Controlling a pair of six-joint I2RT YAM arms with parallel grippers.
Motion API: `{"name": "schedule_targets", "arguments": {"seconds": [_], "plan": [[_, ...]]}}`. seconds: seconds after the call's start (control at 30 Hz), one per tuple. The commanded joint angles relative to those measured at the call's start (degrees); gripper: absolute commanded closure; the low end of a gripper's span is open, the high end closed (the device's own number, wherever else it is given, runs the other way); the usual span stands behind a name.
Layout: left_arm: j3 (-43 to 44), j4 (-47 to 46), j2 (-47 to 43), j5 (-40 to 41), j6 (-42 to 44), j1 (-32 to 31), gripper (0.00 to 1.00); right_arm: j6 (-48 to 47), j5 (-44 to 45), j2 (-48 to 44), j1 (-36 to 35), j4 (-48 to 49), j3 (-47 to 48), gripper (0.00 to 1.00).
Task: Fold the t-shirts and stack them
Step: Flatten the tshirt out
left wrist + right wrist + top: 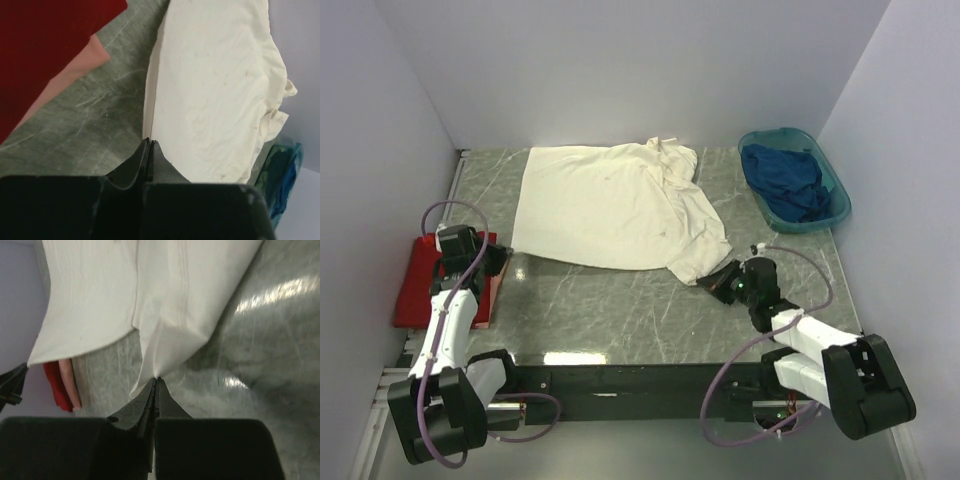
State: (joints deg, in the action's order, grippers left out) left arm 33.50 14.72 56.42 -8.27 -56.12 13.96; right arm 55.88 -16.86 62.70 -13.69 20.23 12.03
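Veined marble table point(620, 310) bears rumpled cream t-shirt point(610, 205).

Green-grey marbled table point(620, 310) carrying a cream-white t-shirt point(600, 205) spread flat across the far middle with one sleeve trailing toward the near right, a teal oval basin point(841, 196) in the far right corner, and a folded red t-shirt point(415, 285) overhanging the left edge.

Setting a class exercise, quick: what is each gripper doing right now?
Left gripper: closed at a corner of the cream-white t-shirt; grip unclear.
Right gripper: closed, pinching that shirt's sleeve tip.
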Motion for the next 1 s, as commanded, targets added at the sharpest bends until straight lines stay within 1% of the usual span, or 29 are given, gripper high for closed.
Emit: {"name": "schedule_targets", "arguments": {"seconds": [0.0,0.03,0.07,0.1,0.13,0.2,0.23,0.27,0.3,0.33,0.4,0.43,0.5,0.53,0.57,0.6,0.63,0.7,0.73,0.8,0.97], "plan": [[-0.8,1.3,-2.3,4.0,3.4,0.4,1.0,2.5,-0.8,-3.6,-4.2,3.2,-2.9,1.0],[-1.1,1.4,-2.5,4.0,3.7,0.4,1.0,3.4,0.3,-5.3,-8.2,2.7,-3.6,0.98],[-1.4,1.5,-2.6,3.9,4.0,0.3,1.0,3.6,1.6,-6.0,-10.0,1.9,-3.5,0.95],[-1.5,1.5,-2.7,3.7,4.3,0.3,1.0,3.8,3.1,-6.6,-11.4,-0.1,-3.3,0.87],[-1.6,1.7,-2.9,3.7,4.6,0.4,1.0,3.8,4.5,-7.5,-12.6,-1.0,-2.5,0.82],[-1.4,2.3,-3.1,3.7,5.1,0.4,0.99,2.8,5.6,-8.2,-13.2,-5.1,-1.0,0.71],[-1.2,2.5,-3.2,3.5,5.4,0.3,1.0,1.7,6.9,-9.3,-13.2,-7.5,1.9,0.62],[-0.9,2.8,-3.2,3.4,5.7,0.4,1.0,-0.7,10.1,-9.8,-13.2,-9.9,3.7,0.57],[-0.7,3.2,-3.4,3.3,5.8,0.4,1.0,-1.7,11.6,-10.2,-13.0,-14.6,5.4,0.54],[-0.5,3.6,-3.5,3.2,6.2,0.3,1.0,-2.7,13.8,-10.7,-12.9,-17.0,9.3,0.51],[0.0,3.7,-3.9,2.6,6.6,0.3,1.0,-5.4,19.0,-10.3,-11.4,-21.8,12.7,0.5],[0.2,3.9,-4.0,2.4,6.7,0.3,1.0,-7.0,19.8,-8.7,-9.9,-22.8,15.6,0.5],[0.6,4.1,-3.8,1.7,7.1,0.3,1.0,-8.1,18.9,-5.8,-6.0,-23.4,18.0,0.5],[0.7,4.5,-3.5,1.4,7.5,0.4,1.0,-9.2,17.8,-2.1,-1.1,-23.2,20.0,0.5],[1.2,4.7,-3.2,1.1,7.8,0.3,1.0,-9.9,17.4,0.1,0.5,-23.3,21.4,0.5],[1.4,4.8,-2.9,0.2,8.0,0.4,1.0,-10.7,17.7,2.5,1.9,-24.3,23.0,0.5],[1.5,5.0,-2.7,-0.2,8.6,0.4,1.0,-12.4,18.1,7.5,3.4,-25.2,26.4,0.5],[2.1,5.5,-2.5,-1.1,9.1,0.4,1.0,-13.9,17.7,12.4,4.4,-27.5,29.6,0.5],[2.2,5.8,-2.4,-1.4,9.5,0.3,1.0,-14.4,17.6,16.8,5.0,-28.6,32.2,0.5],[2.6,6.2,-2.2,-2.0,10.2,0.4,1.0,-14.5,17.2,21.0,5.3,-29.6,33.2,0.52],[3.2,6.8,-2.3,-2.3,11.0,0.3,1.0,-12.4,17.5,21.9,5.3,-25.3,28.0,0.53]]}}
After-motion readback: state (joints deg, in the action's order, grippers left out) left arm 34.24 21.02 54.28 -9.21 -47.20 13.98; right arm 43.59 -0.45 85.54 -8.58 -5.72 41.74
